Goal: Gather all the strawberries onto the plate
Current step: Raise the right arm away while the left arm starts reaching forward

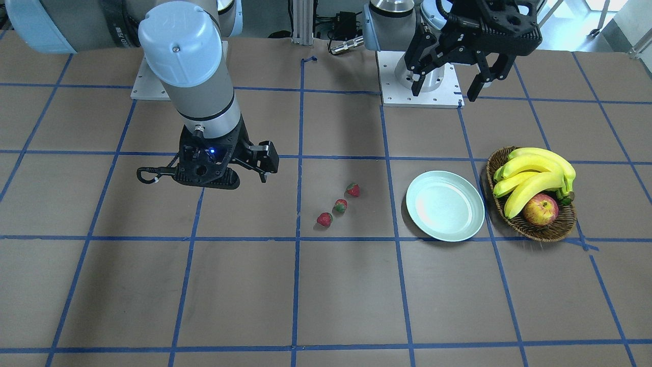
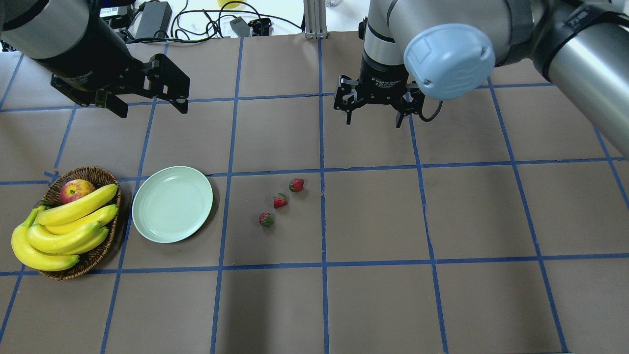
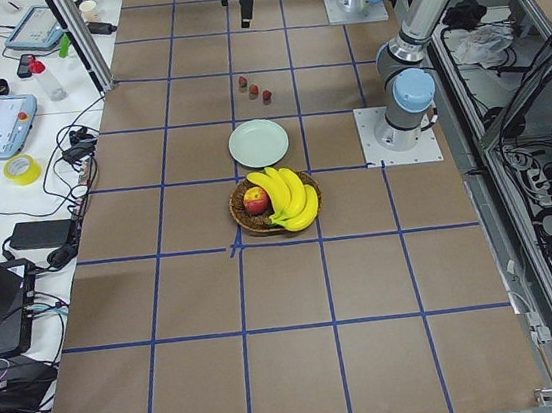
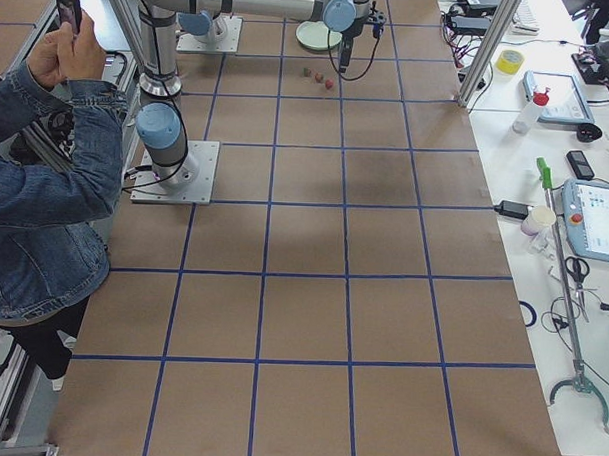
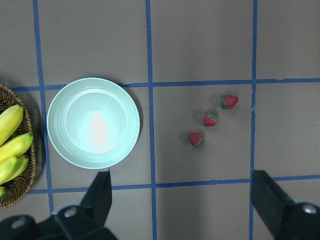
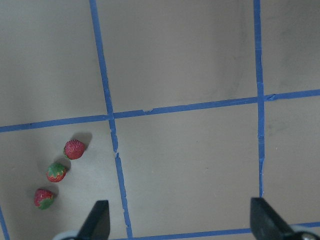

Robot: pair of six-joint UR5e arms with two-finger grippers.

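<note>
Three small red strawberries with green caps lie in a slanted row on the brown table: one point(image 2: 296, 185), one point(image 2: 279, 200) and one point(image 2: 266, 219). They also show in the left wrist view point(image 5: 210, 119) and the right wrist view point(image 6: 56, 172). The pale mint plate point(image 2: 172, 204) lies empty to their left, also in the left wrist view point(image 5: 93, 122). My left gripper point(image 2: 152, 109) is open and empty, high above the table behind the plate. My right gripper point(image 2: 373, 120) is open and empty, above the table behind and to the right of the strawberries.
A brown wicker basket point(image 2: 93, 177) left of the plate holds several bananas point(image 2: 64, 231) and a red-yellow apple point(image 2: 76, 190). Blue tape lines grid the table. A person in a denim jacket point(image 4: 46, 179) stands beside the robot's base in the exterior right view.
</note>
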